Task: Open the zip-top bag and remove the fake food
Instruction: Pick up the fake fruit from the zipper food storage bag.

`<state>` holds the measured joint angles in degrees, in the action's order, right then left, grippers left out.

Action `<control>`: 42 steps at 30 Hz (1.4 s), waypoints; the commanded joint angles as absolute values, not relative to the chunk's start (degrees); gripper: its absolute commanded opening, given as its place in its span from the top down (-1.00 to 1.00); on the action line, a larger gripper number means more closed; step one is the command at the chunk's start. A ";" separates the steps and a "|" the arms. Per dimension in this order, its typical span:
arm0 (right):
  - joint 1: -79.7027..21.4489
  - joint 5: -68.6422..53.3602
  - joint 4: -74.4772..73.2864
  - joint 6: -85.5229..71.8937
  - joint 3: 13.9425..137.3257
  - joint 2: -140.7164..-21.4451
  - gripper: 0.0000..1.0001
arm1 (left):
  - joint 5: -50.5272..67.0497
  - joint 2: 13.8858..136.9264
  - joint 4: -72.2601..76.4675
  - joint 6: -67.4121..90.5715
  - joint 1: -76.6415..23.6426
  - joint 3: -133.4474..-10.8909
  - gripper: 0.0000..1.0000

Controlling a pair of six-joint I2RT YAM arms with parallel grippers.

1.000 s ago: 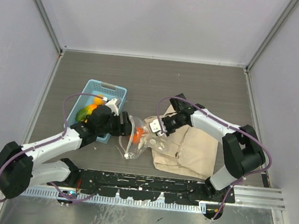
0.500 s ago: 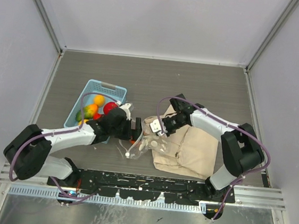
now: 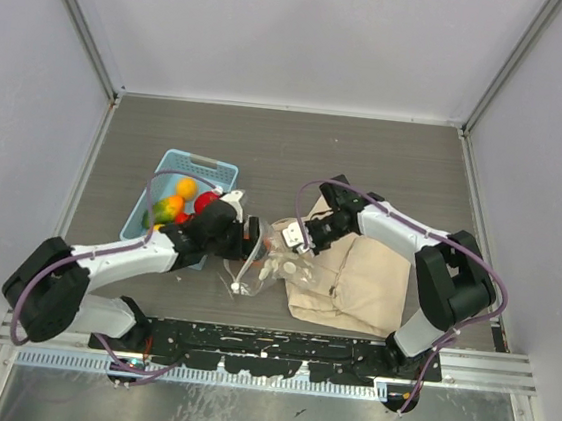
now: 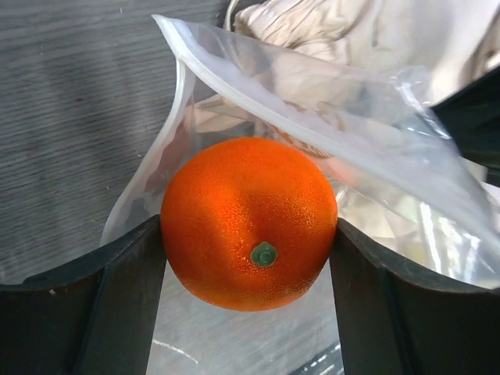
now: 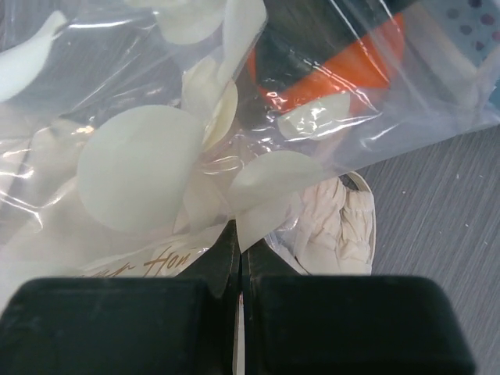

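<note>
The zip-top bag (image 3: 273, 268) is thin, clear, crinkly film printed with matte cream-white ovals (image 5: 141, 168), and a thicker, smooth zip strip (image 4: 234, 78) runs along its gaping mouth. It lies on the grey, wood-grained table (image 3: 297, 152) near the middle. Its right part rests on a soft, wrinkled beige cloth bag (image 3: 359, 279), and its mouth faces left. At that mouth sits a plastic orange (image 4: 248, 223), a round piece with a finely pebbled, glossy skin and a small green stem nub. The left tool (image 3: 254, 242) is closed on it, its flat black fingers (image 4: 117, 305) pressed against the fruit's two sides. The upper lip of the film arches over the orange from the far side. The right tool (image 5: 240, 258) has its dark, blocky jaws pressed fully together, pinching a fold of the spotted film at the bag's upper edge, near its middle, and holding that part raised off the cloth. To the left stands a light blue plastic basket (image 3: 206, 160), rectangular with a perforated wall. In it lie more of the fake food (image 3: 186, 188), smooth, shiny, ball-like pieces in orange, red, yellow and green.
</note>
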<state>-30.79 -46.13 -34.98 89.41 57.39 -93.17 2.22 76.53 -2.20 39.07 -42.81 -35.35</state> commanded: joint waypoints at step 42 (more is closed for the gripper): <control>-24.44 -49.43 -39.02 92.98 60.15 -91.96 0.98 | 15.80 48.73 -15.76 34.71 -22.81 -39.80 -0.05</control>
